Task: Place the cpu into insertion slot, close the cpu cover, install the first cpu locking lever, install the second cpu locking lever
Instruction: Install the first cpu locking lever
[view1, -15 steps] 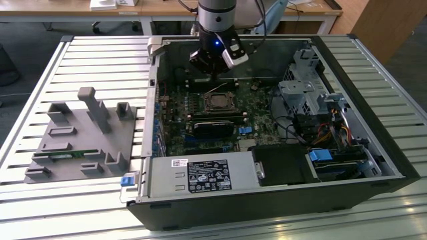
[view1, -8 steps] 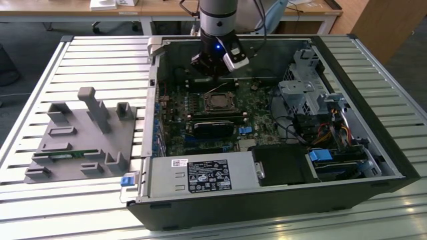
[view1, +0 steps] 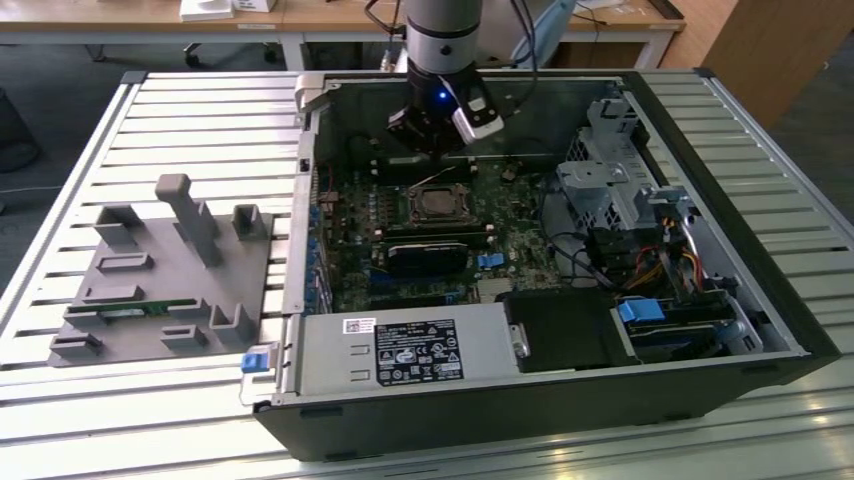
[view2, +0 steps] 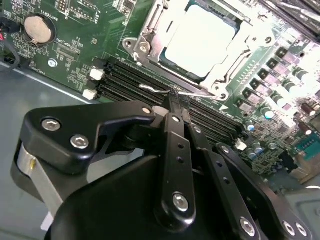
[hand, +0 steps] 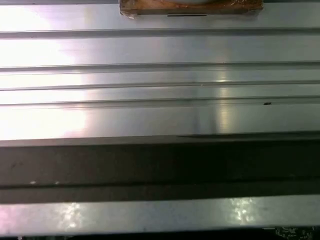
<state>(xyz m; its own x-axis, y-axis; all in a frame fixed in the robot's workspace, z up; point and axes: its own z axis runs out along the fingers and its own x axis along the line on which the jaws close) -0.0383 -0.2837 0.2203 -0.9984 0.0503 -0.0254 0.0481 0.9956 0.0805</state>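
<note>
Pinching its two black fingers together, the gripper is reaching down to the edge of the CPU socket in the second wrist view, and its closed tips are sitting right at the thin wire locking lever that runs along the socket's near side. Whether the tips are actually clamping the wire or only pressing against it is not something the picture settles.

The cpu is already lying in the insertion slot, its pale metal face showing through the cut-out of the cpu cover, which is lying down over it. In the exterior view the gripper is hanging inside the open computer case, just beyond the socket on the green motherboard.

The risks here are looking like these:
- The wire is thin and springy, so it may be slipping off the narrow tips if the push is coming at an angle, and it could snap back.
- The black memory slots are lying just beside the lever, so a slip could be driving the fingertips into them or into the board.
- If the cover is not sitting fully flat, forcing the lever could be loading the chip unevenly.
- The lever's end may be missing its retaining hook, leaving the cover only seemingly locked.
</note>
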